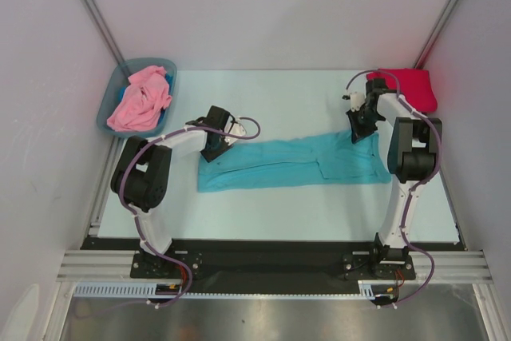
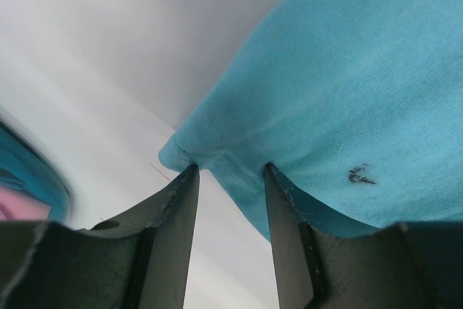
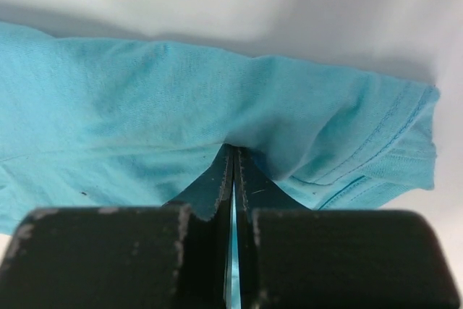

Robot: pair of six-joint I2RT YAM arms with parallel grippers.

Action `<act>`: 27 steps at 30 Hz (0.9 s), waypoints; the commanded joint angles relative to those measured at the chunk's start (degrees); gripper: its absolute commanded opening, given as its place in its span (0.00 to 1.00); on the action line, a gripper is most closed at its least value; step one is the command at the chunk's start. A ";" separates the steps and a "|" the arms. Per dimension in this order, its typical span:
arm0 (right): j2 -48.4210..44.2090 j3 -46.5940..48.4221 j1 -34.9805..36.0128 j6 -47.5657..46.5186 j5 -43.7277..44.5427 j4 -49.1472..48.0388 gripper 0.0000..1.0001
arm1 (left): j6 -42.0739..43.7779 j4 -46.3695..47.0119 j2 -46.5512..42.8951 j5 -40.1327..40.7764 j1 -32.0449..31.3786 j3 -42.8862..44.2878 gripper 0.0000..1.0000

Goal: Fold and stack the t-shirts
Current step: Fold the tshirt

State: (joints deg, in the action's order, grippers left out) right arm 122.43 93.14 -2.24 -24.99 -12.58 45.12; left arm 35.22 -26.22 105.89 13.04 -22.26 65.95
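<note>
The teal t-shirt (image 1: 295, 164) lies on the table as a long, narrow folded strip between the two arms. My left gripper (image 1: 214, 152) is at its left end. In the left wrist view the jaws (image 2: 228, 173) stand open, with the shirt's hemmed corner (image 2: 217, 161) at the fingertips. My right gripper (image 1: 361, 132) is at the shirt's far right corner and is shut on a pinch of teal cloth (image 3: 145, 106) in the right wrist view (image 3: 235, 151). The pink t-shirt (image 1: 140, 100) lies crumpled in the bin. The red t-shirt (image 1: 411, 85) lies folded at the back right.
The grey-blue plastic bin (image 1: 152, 62) stands at the back left corner, beside the left wall. Grey walls close in the table on three sides. The red shirt lies just behind the right arm's wrist.
</note>
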 commanded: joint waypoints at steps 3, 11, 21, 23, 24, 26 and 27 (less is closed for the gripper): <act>4.22 -0.24 -3.91 -1.46 6.87 -5.22 0.00 | 1.60 -2.70 0.81 2.08 0.38 -1.00 0.47; 3.78 -0.51 -3.91 -1.20 5.99 -5.05 0.00 | 1.78 -5.68 3.27 4.27 0.38 0.23 0.48; 2.99 -0.33 -2.33 -1.37 4.84 -4.16 0.00 | 0.81 -6.56 2.75 5.32 0.64 1.90 0.48; 2.29 -0.33 -2.07 -1.11 4.58 -3.99 0.00 | 1.51 -7.79 2.57 6.29 0.73 1.99 0.48; 2.02 -0.33 -1.98 -0.94 4.41 -3.99 0.00 | 1.69 -8.23 1.79 6.73 0.82 1.90 0.48; 1.32 -0.16 -1.63 -0.76 4.06 -3.90 0.00 | 2.65 -10.07 0.38 6.21 1.08 2.07 0.48; 1.14 -0.16 -1.54 -0.58 3.97 -3.90 0.01 | 2.92 -10.86 -1.37 6.12 1.43 2.25 0.48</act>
State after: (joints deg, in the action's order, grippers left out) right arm 122.58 93.30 -3.66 -24.18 -14.06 44.23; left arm 36.38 -30.28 107.44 16.80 -22.55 67.92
